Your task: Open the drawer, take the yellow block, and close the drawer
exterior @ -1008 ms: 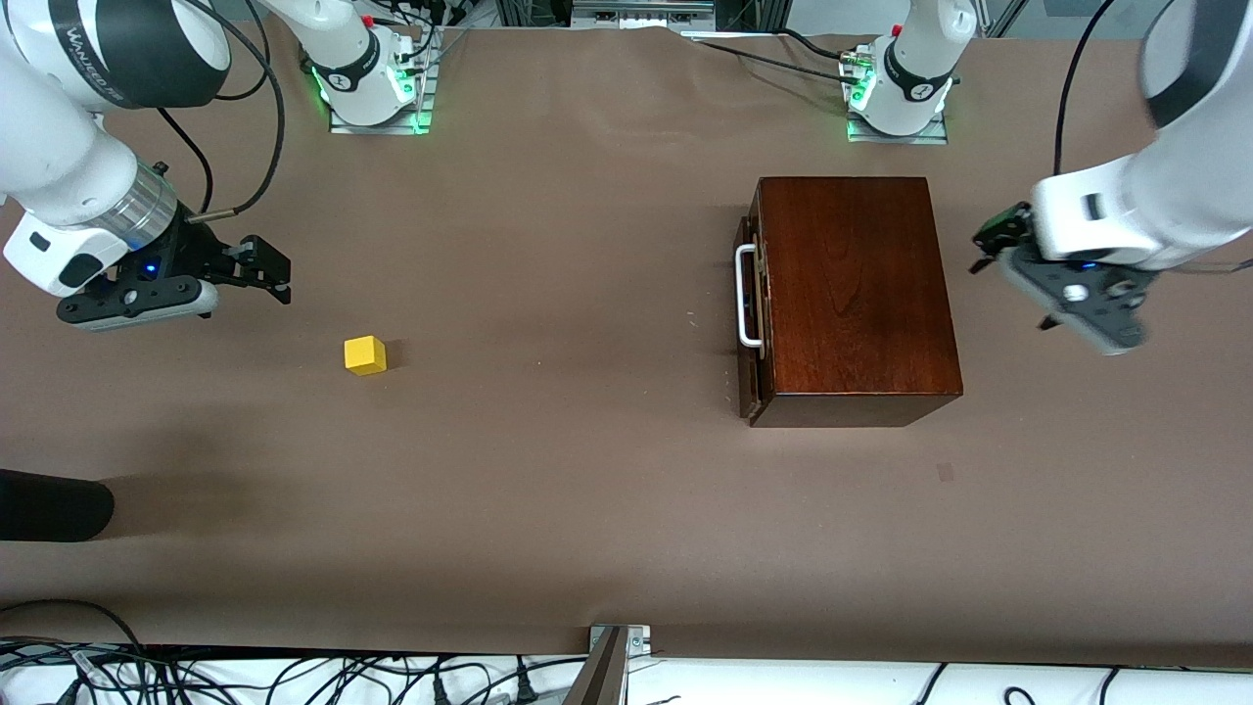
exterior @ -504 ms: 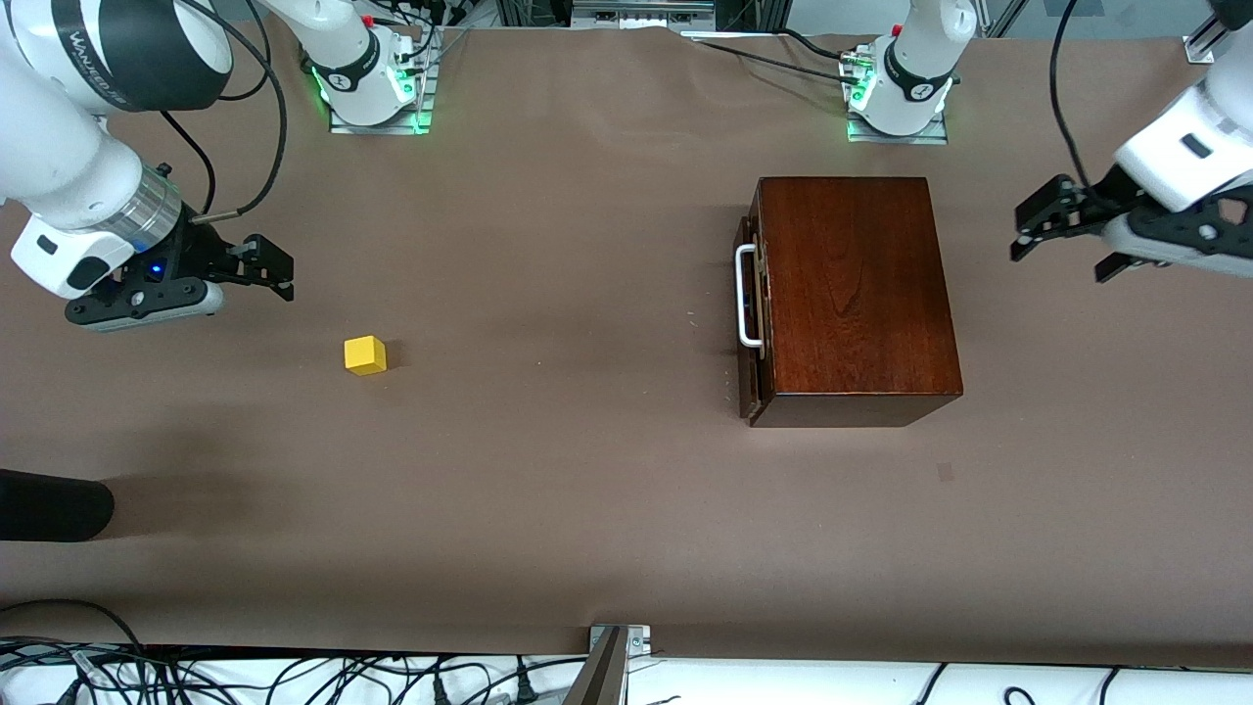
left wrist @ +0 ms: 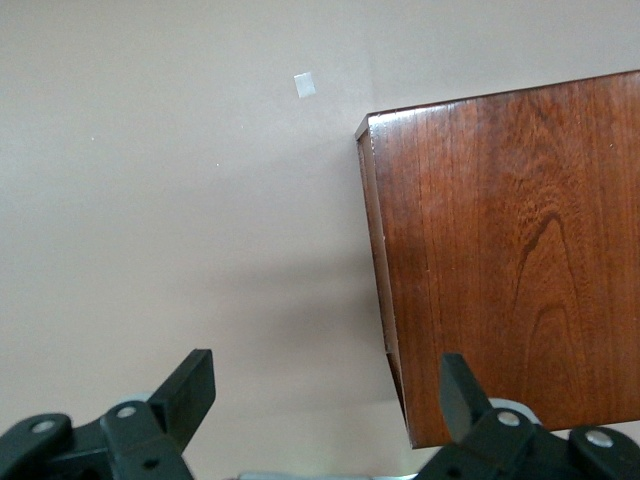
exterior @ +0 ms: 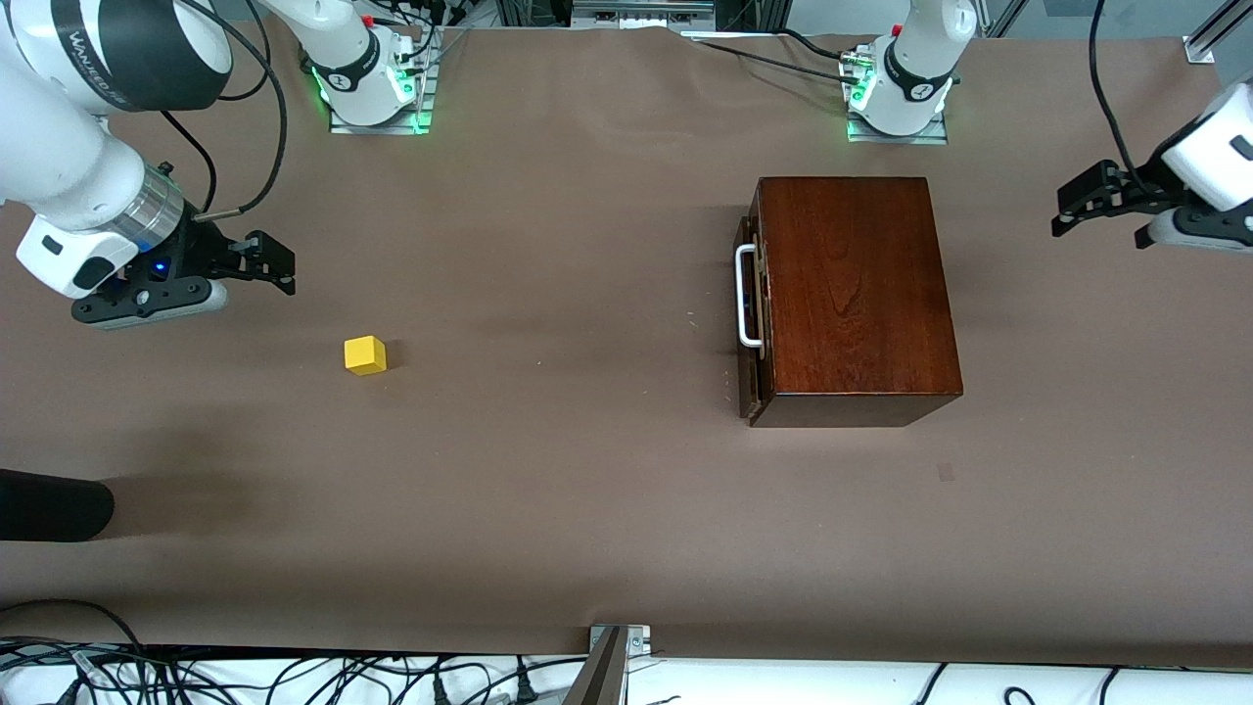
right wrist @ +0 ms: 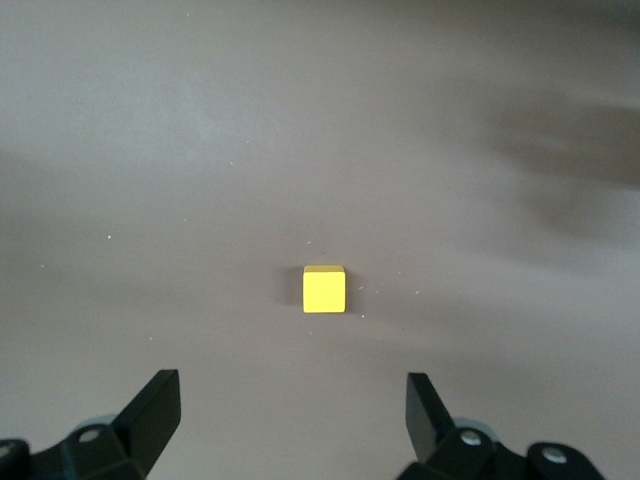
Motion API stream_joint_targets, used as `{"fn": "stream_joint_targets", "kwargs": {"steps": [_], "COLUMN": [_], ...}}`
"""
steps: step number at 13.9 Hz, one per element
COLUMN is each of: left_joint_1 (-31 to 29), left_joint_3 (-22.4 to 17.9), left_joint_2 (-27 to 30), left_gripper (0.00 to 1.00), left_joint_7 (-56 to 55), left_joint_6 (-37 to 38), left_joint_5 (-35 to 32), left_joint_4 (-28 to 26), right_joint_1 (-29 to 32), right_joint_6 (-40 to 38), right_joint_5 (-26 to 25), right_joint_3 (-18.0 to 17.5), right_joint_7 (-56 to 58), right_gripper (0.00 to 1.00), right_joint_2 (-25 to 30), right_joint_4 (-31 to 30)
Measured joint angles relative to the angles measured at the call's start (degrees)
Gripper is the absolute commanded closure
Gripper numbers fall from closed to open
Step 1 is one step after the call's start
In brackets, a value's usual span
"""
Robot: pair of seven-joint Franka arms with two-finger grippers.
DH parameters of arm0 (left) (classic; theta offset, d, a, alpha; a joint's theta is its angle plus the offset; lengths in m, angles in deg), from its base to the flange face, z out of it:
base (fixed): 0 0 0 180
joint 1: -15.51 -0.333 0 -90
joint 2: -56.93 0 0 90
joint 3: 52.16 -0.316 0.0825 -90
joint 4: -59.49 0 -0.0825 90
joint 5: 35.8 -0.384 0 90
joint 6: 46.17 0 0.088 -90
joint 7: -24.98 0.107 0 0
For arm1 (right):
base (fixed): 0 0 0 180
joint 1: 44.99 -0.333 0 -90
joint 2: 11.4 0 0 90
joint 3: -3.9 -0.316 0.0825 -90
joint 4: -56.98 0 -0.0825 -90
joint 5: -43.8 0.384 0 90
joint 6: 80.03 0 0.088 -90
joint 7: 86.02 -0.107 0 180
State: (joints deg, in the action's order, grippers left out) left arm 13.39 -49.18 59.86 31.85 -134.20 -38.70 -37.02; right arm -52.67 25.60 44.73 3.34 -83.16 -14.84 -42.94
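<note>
The dark wooden box (exterior: 852, 294) stands toward the left arm's end of the table. Its drawer (exterior: 756, 392) is pushed in, with only a thin gap at the front. The white bar handle (exterior: 746, 297) faces the middle of the table. The yellow block (exterior: 365, 354) lies on the bare table toward the right arm's end. My right gripper (exterior: 279, 266) is open and empty above the table beside the block, which shows ahead of it in the right wrist view (right wrist: 324, 289). My left gripper (exterior: 1077, 206) is open and empty, clear of the box (left wrist: 510, 250).
A black rounded object (exterior: 49, 504) lies at the table's edge by the right arm's end, nearer to the front camera than the block. A small mark (exterior: 945, 472) is on the brown cover, nearer than the box. Cables (exterior: 294, 676) run along the nearest edge.
My left gripper has swung away from the box toward the left arm's end of the table. My right gripper has barely shifted. The block and the drawer have not moved.
</note>
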Motion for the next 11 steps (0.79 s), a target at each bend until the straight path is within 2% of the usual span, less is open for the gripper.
{"fn": "stream_joint_targets", "kwargs": {"steps": [5, 9, 11], "left_joint_1": [-0.3, 3.0, 3.2], "left_joint_3": [0.9, -3.1, -3.5], "left_joint_2": [-1.4, -1.3, -1.3], "left_gripper": [0.00, 0.00, 0.00], "left_joint_7": [-0.2, -1.2, -1.5], "left_joint_6": [-2.5, -3.5, -3.5], "left_joint_5": [-1.1, -0.8, -0.8], "left_joint_4": [0.0, 0.0, 0.0], "right_joint_1": [0.0, 0.1, 0.1], "right_joint_6": [-1.0, -3.7, -4.5], "right_joint_5": [0.0, 0.0, 0.0], "right_joint_3": [0.4, 0.7, 0.8], "right_joint_7": [0.0, 0.0, 0.0], "right_gripper": [0.00, 0.00, 0.00], "right_joint_2": [-0.1, -0.1, -0.1], "right_joint_4": [1.8, 3.5, 4.7]}}
